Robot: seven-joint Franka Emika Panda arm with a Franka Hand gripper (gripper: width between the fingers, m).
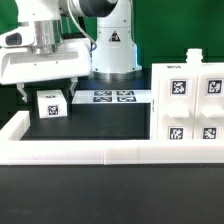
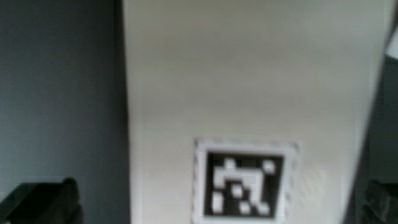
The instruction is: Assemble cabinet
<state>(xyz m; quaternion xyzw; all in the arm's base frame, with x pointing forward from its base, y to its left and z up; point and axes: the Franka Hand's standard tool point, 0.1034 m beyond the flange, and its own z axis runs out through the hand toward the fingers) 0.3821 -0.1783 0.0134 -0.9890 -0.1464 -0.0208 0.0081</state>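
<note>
A white cabinet panel (image 1: 50, 105) with a black-and-white tag lies on the dark table at the exterior view's left. My gripper (image 1: 50, 96) is low over it, with one dark finger on each side. In the wrist view the panel (image 2: 240, 90) runs long between the fingers, its tag near the gripper (image 2: 210, 205). One fingertip (image 2: 39, 200) stands off the panel's edge with a dark gap between; the other is at the opposite edge. The jaws are open. The other cabinet parts (image 1: 188, 105), white pieces with several tags, stand at the exterior view's right.
The marker board (image 1: 112, 97) lies flat behind the panel, in front of the robot base (image 1: 112, 45). A low white border wall (image 1: 100, 152) runs along the front and left of the work area.
</note>
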